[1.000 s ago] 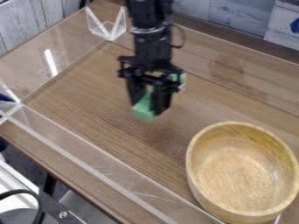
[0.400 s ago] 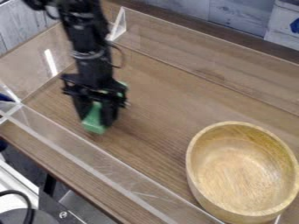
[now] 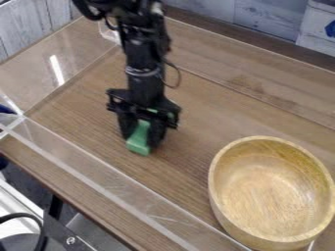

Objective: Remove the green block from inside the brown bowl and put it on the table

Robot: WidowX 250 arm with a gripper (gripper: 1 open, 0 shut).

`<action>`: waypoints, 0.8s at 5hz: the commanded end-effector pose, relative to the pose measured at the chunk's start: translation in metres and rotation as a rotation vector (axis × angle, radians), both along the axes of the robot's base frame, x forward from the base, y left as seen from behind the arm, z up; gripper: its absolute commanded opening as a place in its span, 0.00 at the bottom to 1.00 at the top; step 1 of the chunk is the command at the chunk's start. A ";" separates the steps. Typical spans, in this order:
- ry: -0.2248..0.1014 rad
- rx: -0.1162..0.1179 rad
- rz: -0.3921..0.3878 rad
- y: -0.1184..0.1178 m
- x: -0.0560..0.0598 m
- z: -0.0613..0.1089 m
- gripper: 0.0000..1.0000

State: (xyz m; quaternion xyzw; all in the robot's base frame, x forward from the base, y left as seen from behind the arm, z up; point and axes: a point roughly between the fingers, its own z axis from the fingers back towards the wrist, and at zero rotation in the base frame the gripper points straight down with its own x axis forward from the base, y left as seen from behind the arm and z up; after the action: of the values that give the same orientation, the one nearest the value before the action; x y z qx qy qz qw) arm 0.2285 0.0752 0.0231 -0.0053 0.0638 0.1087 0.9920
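My gripper [image 3: 141, 139] points straight down over the left-middle of the table [image 3: 229, 93] and is shut on the green block [image 3: 137, 141]. The block stands on end between the black fingers [image 3: 124, 128], and its lower end is at or just above the wood surface. The brown bowl [image 3: 272, 189] sits at the front right, apart from the gripper. It is round, light tan and has nothing inside it.
A clear acrylic wall [image 3: 92, 176] runs along the table's front edge, close to the gripper, and another stands along the left side. A clear angled bracket [image 3: 105, 29] is at the back. Bare wood lies between the gripper and the bowl.
The gripper, still holding the green block, has sunk toward the tabletop and ended left of where it was a second ago. Half a second ago it was further left. The bowl has not moved.
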 end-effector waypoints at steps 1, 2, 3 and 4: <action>-0.074 0.028 0.041 0.021 0.017 0.009 0.00; -0.077 0.015 0.018 0.018 0.023 0.008 0.00; -0.083 -0.001 -0.008 0.012 0.028 0.011 0.00; -0.088 -0.015 0.001 0.007 0.022 0.015 0.00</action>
State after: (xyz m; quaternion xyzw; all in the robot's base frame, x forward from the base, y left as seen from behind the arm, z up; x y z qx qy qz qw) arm 0.2423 0.0811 0.0223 -0.0236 0.0511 0.1139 0.9919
